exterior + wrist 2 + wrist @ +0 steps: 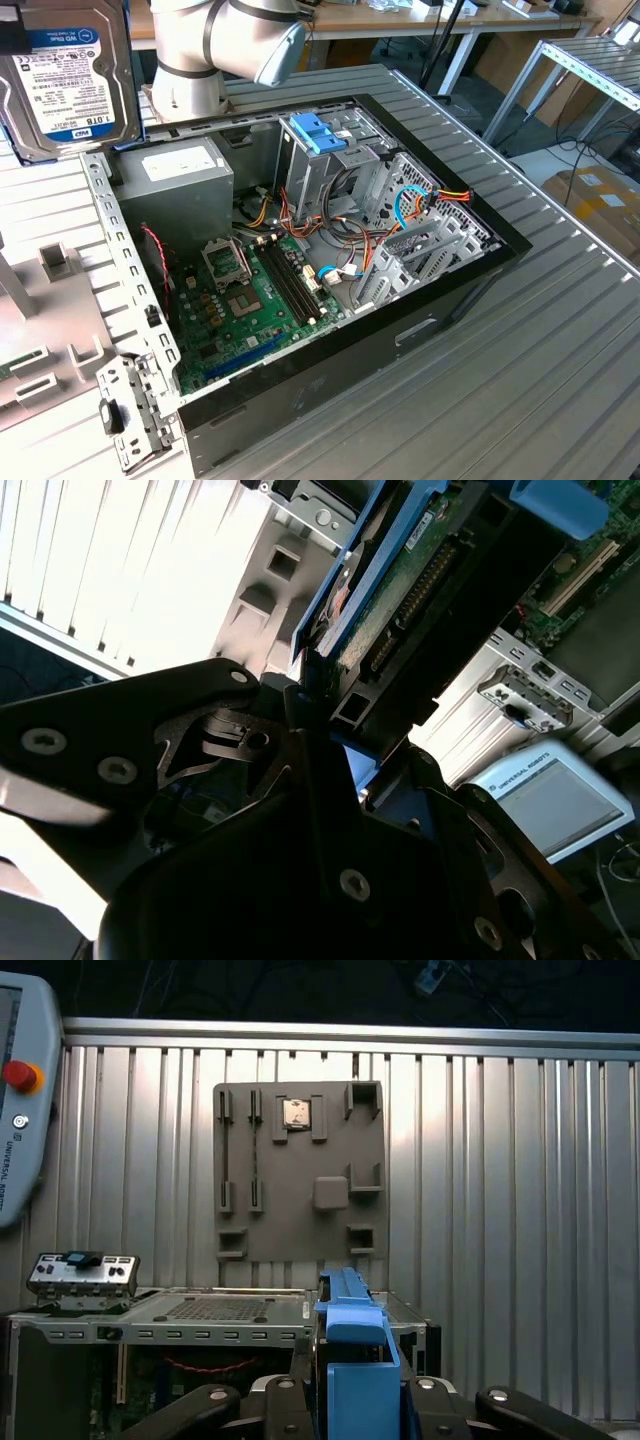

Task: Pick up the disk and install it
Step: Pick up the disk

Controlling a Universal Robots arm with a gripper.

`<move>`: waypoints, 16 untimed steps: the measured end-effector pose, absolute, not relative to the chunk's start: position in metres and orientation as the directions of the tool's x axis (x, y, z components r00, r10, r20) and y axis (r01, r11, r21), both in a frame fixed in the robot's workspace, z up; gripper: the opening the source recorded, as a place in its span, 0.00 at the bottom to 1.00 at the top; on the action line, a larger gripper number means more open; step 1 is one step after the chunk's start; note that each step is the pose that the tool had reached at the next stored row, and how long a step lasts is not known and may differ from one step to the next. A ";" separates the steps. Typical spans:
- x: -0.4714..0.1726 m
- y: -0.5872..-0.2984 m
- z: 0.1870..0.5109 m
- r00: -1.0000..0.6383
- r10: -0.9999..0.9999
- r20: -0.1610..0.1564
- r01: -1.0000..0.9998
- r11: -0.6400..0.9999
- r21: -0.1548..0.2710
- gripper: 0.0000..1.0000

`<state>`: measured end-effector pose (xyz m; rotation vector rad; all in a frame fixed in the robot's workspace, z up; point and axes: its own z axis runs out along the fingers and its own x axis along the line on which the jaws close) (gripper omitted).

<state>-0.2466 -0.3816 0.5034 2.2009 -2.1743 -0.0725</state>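
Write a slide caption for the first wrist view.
Gripper shut on the disk, blue end tab foremost, with the open computer case and a gray fixture plate on the ridged table beyond.

We see the disk point(65, 75) lifted in the air at the exterior view's left, its dark body and labelled face turned toward that camera, slightly tilted. In the second wrist view its green circuit-board side and blue rail show. The gripper point(357, 1400) clamps it at the blue end tab.
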 end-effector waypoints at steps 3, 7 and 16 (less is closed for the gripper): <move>-0.242 -0.384 0.503 0.012 -1.000 0.000 -0.998 -0.012 0.067 0.37; -0.239 -0.386 0.503 0.012 -1.000 0.000 -0.998 -0.012 0.067 0.37; -0.230 -0.395 0.503 0.012 -1.000 0.000 -0.998 -0.012 0.068 0.37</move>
